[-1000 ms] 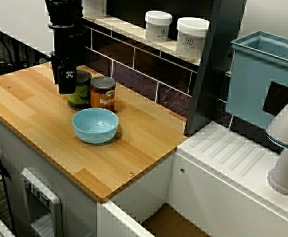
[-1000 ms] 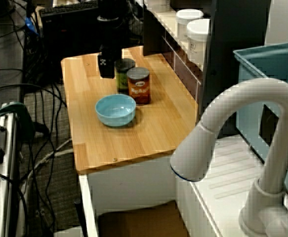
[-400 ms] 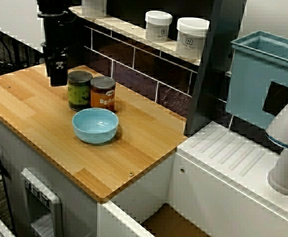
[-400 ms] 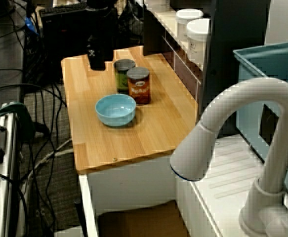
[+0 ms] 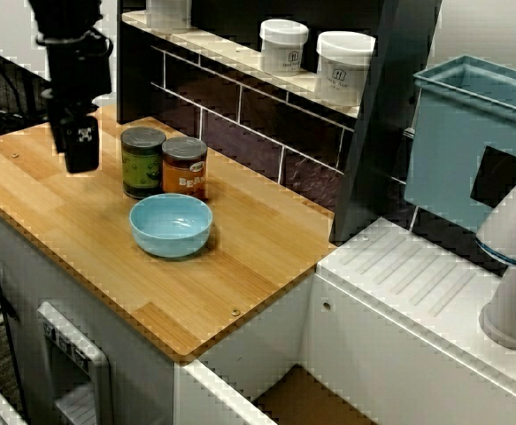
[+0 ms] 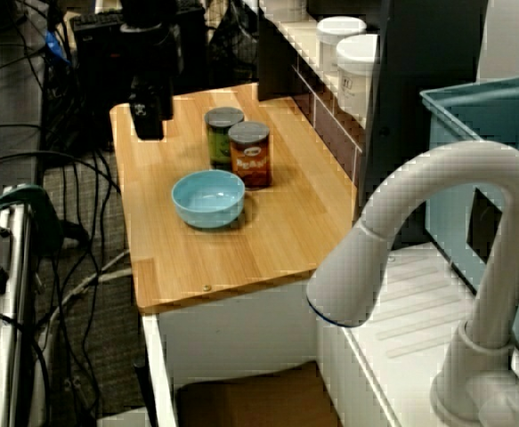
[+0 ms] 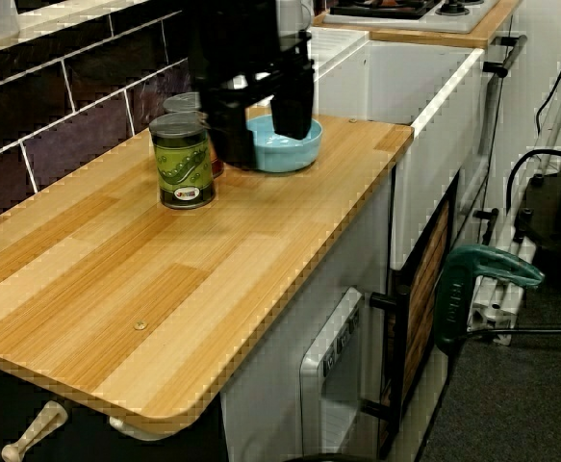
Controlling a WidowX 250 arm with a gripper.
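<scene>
My gripper (image 5: 80,152) hangs just above the wooden counter (image 5: 240,266), to the left of a green can (image 5: 142,162). In the low view from the counter's end the gripper (image 7: 263,135) is open, its two black fingers (image 7: 294,96) apart with nothing between them. An orange can (image 5: 185,166) stands touching the green can's right side. A light blue bowl (image 5: 171,224) sits in front of the two cans. From the sink side, the gripper (image 6: 148,120) is near the counter's far corner, apart from the green can (image 6: 223,135) and the bowl (image 6: 208,197).
Two white jars (image 5: 343,66) stand on the shelf above the tiled back wall. A dark upright post (image 5: 377,115) ends the counter on the right, with a teal bin (image 5: 474,142) and a white faucet (image 6: 419,267) beyond. Cables (image 6: 72,222) hang left of the counter.
The gripper has drawn away from the green can, moving left. The cans and the bowl have stayed put.
</scene>
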